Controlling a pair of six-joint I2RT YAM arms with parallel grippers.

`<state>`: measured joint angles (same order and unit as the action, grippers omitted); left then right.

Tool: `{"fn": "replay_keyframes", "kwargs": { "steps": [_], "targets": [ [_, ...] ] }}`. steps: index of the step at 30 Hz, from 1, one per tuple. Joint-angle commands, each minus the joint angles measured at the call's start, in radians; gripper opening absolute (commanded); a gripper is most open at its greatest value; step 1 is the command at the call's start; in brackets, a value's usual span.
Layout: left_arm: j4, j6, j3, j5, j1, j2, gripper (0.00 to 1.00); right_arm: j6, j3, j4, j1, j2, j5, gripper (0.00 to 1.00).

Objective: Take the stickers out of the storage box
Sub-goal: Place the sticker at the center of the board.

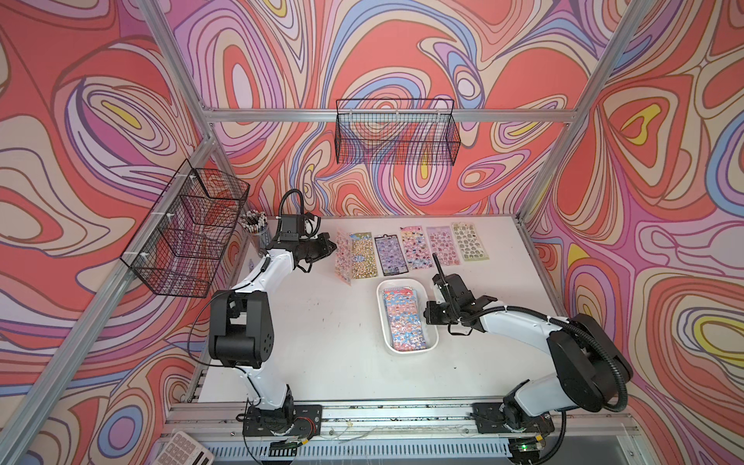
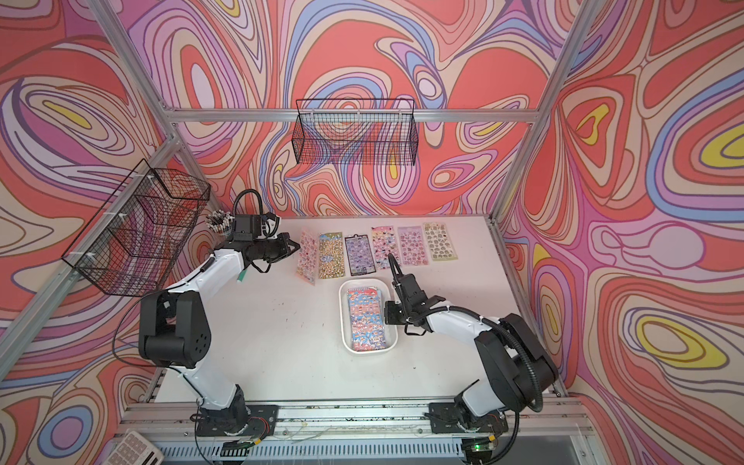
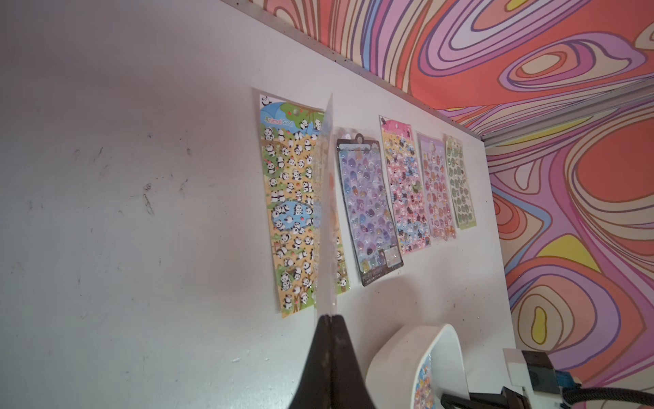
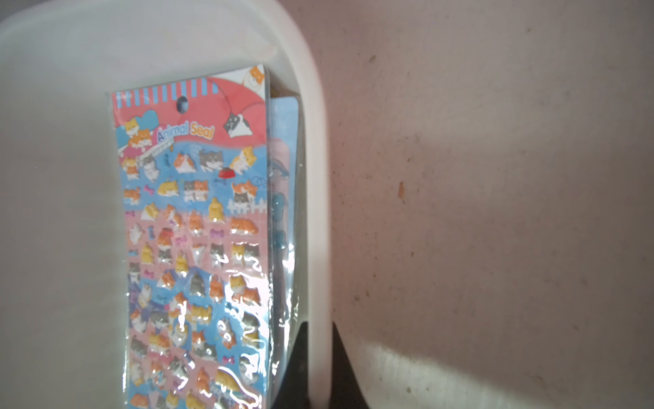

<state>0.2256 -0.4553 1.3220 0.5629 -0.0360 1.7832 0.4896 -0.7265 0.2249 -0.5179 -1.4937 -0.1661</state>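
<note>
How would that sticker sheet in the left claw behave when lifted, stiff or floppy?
Probably springy rather than limp: pinched at one end by the left gripper, the sticker sheet runs out nearly straight in the left wrist view. Likely very light, since a fingertip pinch holds it. Its glossy wrapper looks slippery.

Reaches the left arm [image 1: 261,273] up and away from its base at the near edge of the surface, with the white forearm slanting toward the far side and the wrist level, so that the left claw [image 1: 332,247] points rightward. Pinches a sticker sheet [image 3: 325,212] between fully closed jaws, held on edge. Bends the right arm [image 1: 515,324] in from the near right corner, with the forearm running low and leftward and the wrist tipped down. Sets the right claw [image 4: 318,364] astride the wall of the storage box [image 4: 311,141] and clamps it between the dark fingers [image 4: 341,371], one inside, one outside.
</note>
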Motion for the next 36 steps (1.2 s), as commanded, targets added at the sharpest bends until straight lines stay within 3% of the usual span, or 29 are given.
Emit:
{"fn": "replay_keyframes", "kwargs": {
  "steps": [1, 19, 36],
  "targets": [
    [-0.084, 0.012, 0.02, 0.064, 0.036, 0.05, 0.0, -0.012, 0.02, 0.017, -0.003, 0.023, -0.018, 0.0],
    [-0.075, 0.068, 0.154, 0.063, 0.113, 0.324, 0.0, -0.032, -0.023, 0.023, -0.002, -0.037, -0.05, 0.0],
    [0.12, 0.122, 0.398, 0.032, 0.116, 0.485, 0.01, -0.045, -0.055, 0.044, -0.002, -0.076, -0.051, 0.0]
  ]
}}
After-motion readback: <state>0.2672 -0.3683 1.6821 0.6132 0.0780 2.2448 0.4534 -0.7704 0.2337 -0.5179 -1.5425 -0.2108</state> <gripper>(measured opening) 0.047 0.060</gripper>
